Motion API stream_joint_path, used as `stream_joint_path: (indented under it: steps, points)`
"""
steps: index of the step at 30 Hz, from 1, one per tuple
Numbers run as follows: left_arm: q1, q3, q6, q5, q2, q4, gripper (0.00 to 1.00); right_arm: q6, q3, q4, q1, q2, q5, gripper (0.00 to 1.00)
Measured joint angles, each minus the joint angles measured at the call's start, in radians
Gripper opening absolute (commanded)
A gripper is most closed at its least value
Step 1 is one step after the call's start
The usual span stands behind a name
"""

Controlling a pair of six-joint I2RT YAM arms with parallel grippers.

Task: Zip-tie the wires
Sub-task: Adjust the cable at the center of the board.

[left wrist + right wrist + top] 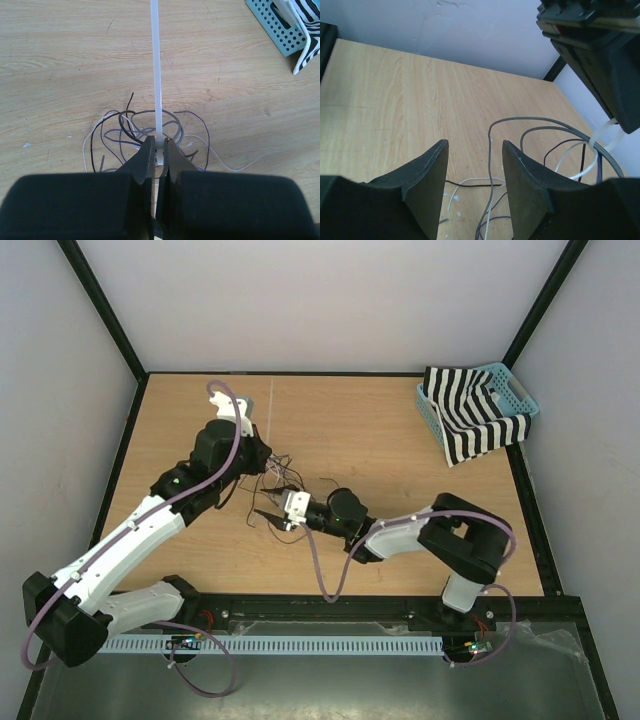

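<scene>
Several thin, flexible wires (150, 131), dark and pale grey, are seen hanging in loose loops and curls above the middle of the pale wood-grain counter (400, 440). The zip tie (156, 70), a flat, straight, whitish translucent strip, is pinched by the left end effector (159, 146), whose black wedge-shaped fingers are closed narrowly on it just above the tangle. From there the strip is carried straight across the wood and is cut off by the top edge of the left wrist view. In the right wrist view a pale band of it appears looped around a few grey strands, though where the band closes is hidden behind the dark body of the left end effector. The right end effector (475, 150) is held wide, its matt black fingers apart with nothing gripped. A grey strand is seen beyond the gap, and contact with it cannot be judged. From above, this end effector is placed just beside the near side of the tangle. Open wood extends to the left and towards the back wall. At the far right corner a turquoise perforated basket (522, 398) holding a black-and-white striped cloth (465, 425) is set well apart from the wires. The strand ends are too fine to be traced from above.
</scene>
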State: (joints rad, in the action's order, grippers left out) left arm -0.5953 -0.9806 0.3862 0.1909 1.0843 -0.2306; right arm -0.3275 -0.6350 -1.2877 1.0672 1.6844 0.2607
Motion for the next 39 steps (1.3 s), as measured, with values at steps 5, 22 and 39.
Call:
stream_joint_path:
  steps: [5,22,39]
  points:
    - [-0.002,0.000,0.002,0.000,-0.014,0.000,0.00,-0.012,-0.080,-0.036,0.000,0.116,-0.042,0.58]
    - [-0.010,0.012,0.008,-0.005,-0.033,0.001,0.00,0.017,-0.190,-0.140,-0.055,0.294,-0.169,0.54]
    - [-0.023,0.013,0.023,-0.008,-0.033,0.007,0.00,0.050,-0.266,-0.158,-0.060,0.370,-0.167,0.19]
